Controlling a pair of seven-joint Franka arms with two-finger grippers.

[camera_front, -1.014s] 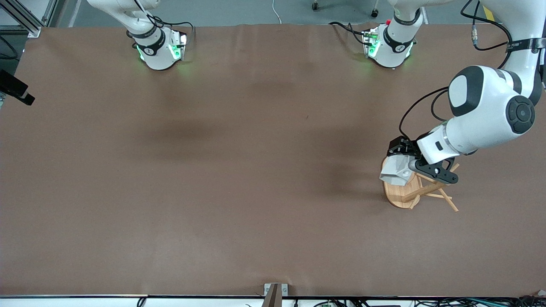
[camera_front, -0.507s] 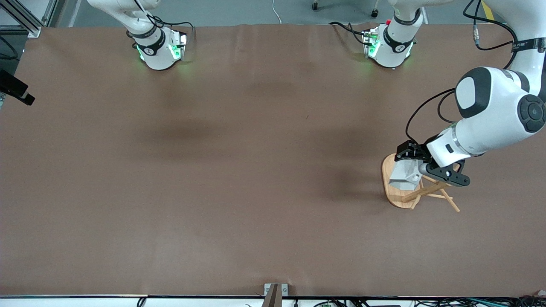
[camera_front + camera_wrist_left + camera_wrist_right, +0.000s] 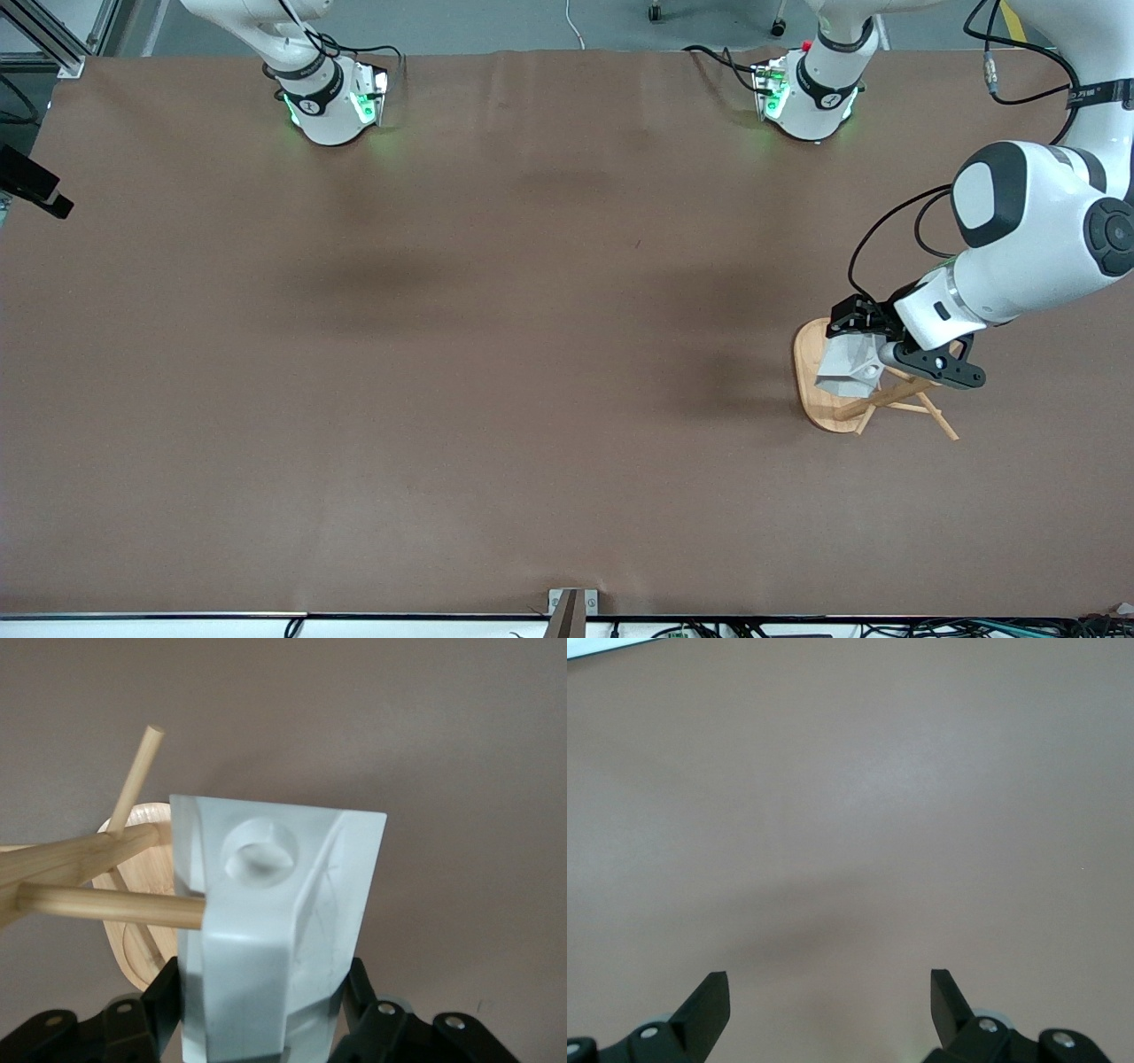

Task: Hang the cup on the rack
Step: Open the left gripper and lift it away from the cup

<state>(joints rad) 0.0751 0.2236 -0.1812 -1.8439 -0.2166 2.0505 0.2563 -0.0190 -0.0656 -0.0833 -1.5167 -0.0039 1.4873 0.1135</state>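
Note:
My left gripper (image 3: pixel 858 341) is shut on the white faceted cup (image 3: pixel 849 367) and holds it over the oval base of the bamboo rack (image 3: pixel 811 390) at the left arm's end of the table. In the left wrist view the cup (image 3: pixel 275 904) fills the gap between the black fingers, its handle hole faces the camera, and one rack peg (image 3: pixel 111 905) meets the cup's side edge. Another peg (image 3: pixel 137 780) points up beside it. My right gripper (image 3: pixel 829 992) is open and empty above bare table; its black fingers show at the left edge of the front view.
The brown table (image 3: pixel 496 354) stretches wide toward the right arm's end. Both arm bases (image 3: pixel 328 97) stand along the edge farthest from the front camera. The left arm's large elbow (image 3: pixel 1032 235) hangs above the rack.
My left gripper has carried the cup toward the left arm's end, from over the rack base's edge to over its middle, closer to the post and pegs. The right arm has not moved.

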